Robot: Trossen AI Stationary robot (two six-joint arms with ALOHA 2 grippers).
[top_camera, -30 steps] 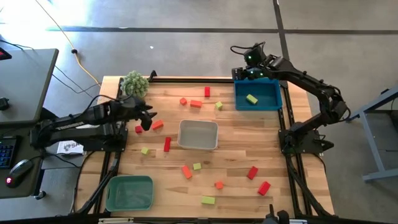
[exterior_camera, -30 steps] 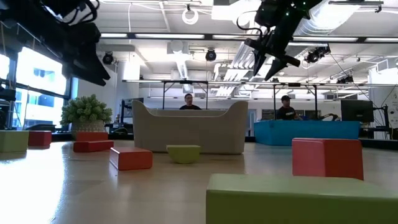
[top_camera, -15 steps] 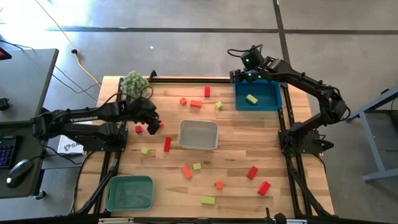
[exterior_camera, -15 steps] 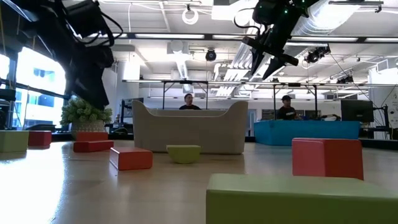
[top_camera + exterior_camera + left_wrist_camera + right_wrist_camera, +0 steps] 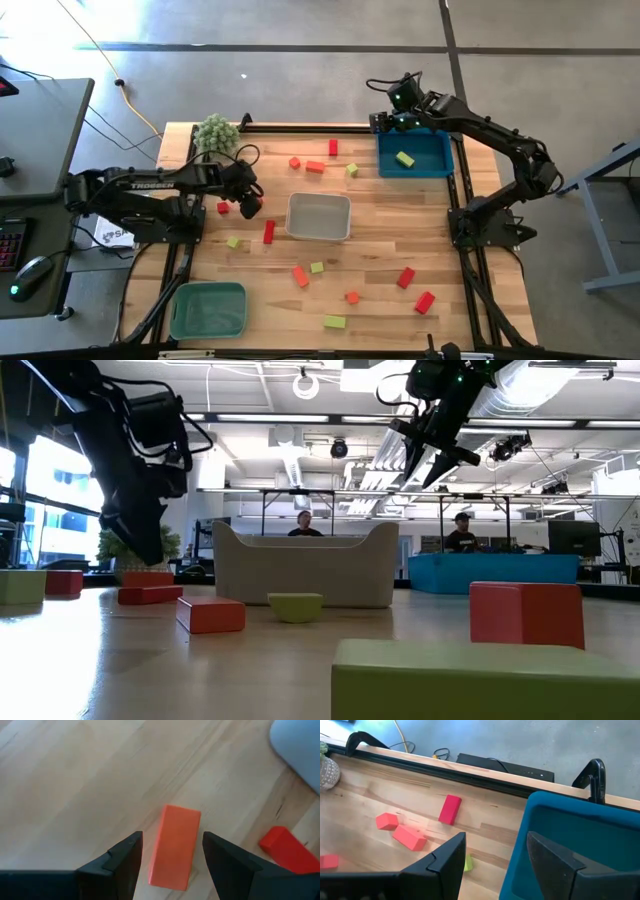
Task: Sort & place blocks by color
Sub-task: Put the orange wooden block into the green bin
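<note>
Over the last second our left gripper (image 5: 170,857) has come down over the orange bar (image 5: 175,845), just left of the grey tray (image 5: 319,217). Its fingers stand released on both sides of the bar, so we judge the grasp comes next. Our right gripper (image 5: 385,118) waits, released and empty, by the blue tray (image 5: 415,153), where one yellow-green block (image 5: 404,158) lies.

A wooden table (image 5: 380,300) carries a grey tray (image 5: 319,217) at its centre, a blue tray (image 5: 414,152) at the far right corner, a green tray (image 5: 208,310) at the near left corner, and a fuzzy green plant (image 5: 216,133) at the far left corner.
</note>
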